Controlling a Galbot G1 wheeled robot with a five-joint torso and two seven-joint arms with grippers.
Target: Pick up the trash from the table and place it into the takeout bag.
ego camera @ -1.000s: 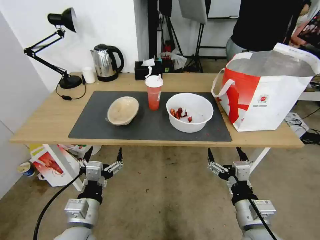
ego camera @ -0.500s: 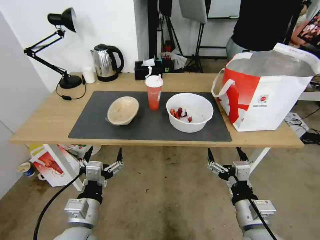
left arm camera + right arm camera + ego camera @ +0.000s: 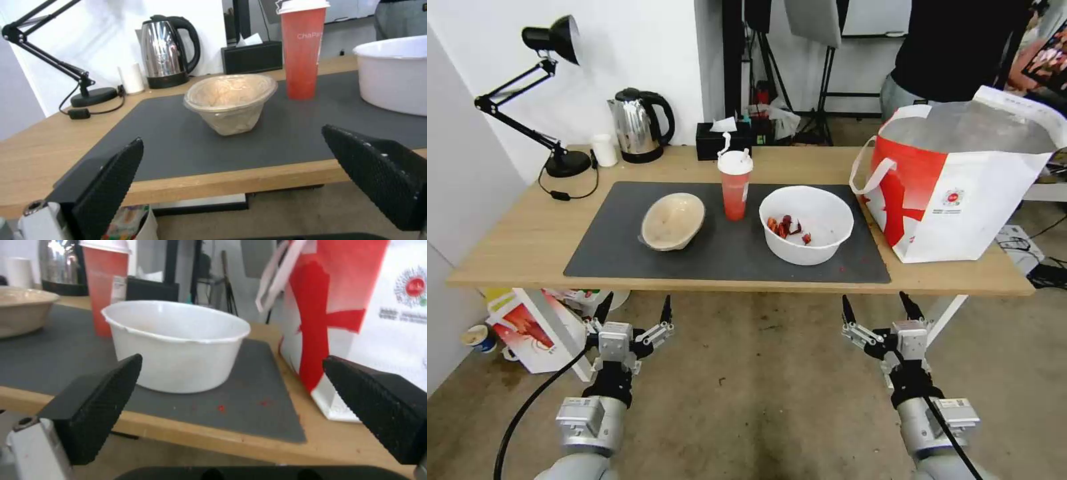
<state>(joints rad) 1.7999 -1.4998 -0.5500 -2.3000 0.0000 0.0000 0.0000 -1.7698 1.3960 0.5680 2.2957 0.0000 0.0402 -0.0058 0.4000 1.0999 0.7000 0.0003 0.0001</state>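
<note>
On the dark mat of the light-wood table stand three pieces of trash: a shallow beige bowl, a tall red cup with white lid and straw, and a large white bowl holding red scraps. The red-and-white takeout bag stands open at the table's right end. My left gripper is open below the table's front edge, facing the beige bowl. My right gripper is open too, below the edge and facing the white bowl.
A steel kettle, a small white cup, a black desk lamp and a black tissue box line the table's back. A white-and-red box lies on the floor under the left end. A person stands behind the bag.
</note>
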